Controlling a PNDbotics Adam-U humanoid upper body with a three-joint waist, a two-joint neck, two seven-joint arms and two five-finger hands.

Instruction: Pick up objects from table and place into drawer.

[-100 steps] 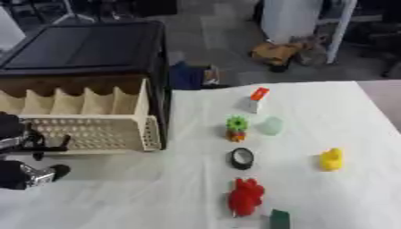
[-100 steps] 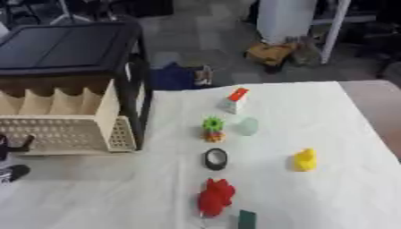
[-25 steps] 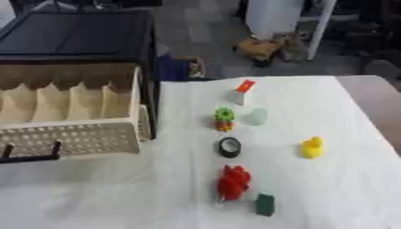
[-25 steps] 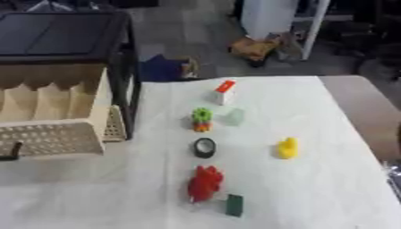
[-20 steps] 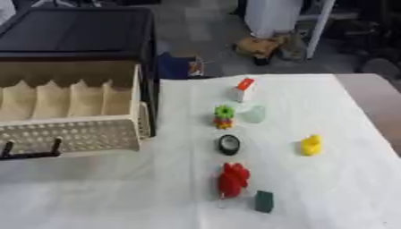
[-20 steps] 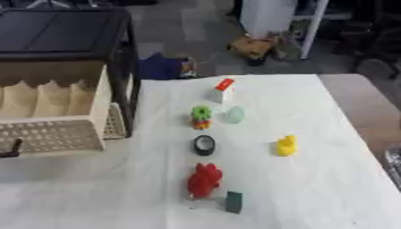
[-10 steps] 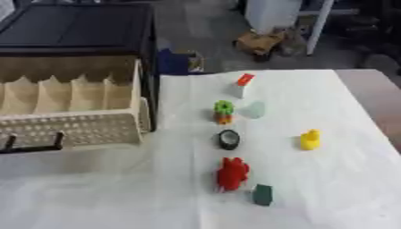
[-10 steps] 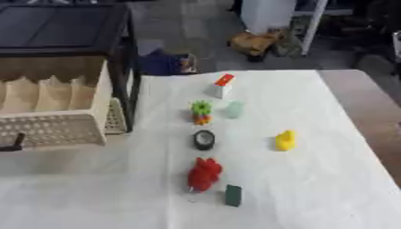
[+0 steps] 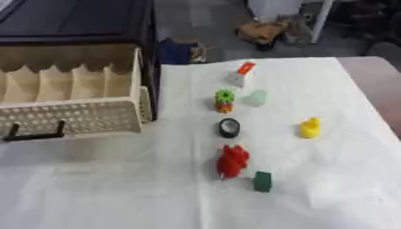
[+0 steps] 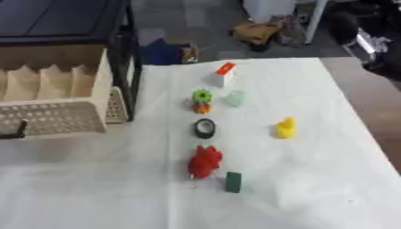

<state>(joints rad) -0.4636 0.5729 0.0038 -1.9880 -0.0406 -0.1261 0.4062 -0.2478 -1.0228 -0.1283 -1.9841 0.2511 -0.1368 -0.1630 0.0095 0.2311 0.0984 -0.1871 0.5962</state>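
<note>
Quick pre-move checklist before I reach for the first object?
1. Drawer pulled open, dividers showing: ok.
2. Objects on the white cloth, none in the drawer: ok.
3. Red toy and dark green block lie close together, contact unclear: cannot tell.
4. Yellow toy stands apart from the rest: ok.
5. Black ring has space around it: ok.
6. Either hand in view: ok.

No text or label can be read.
</note>
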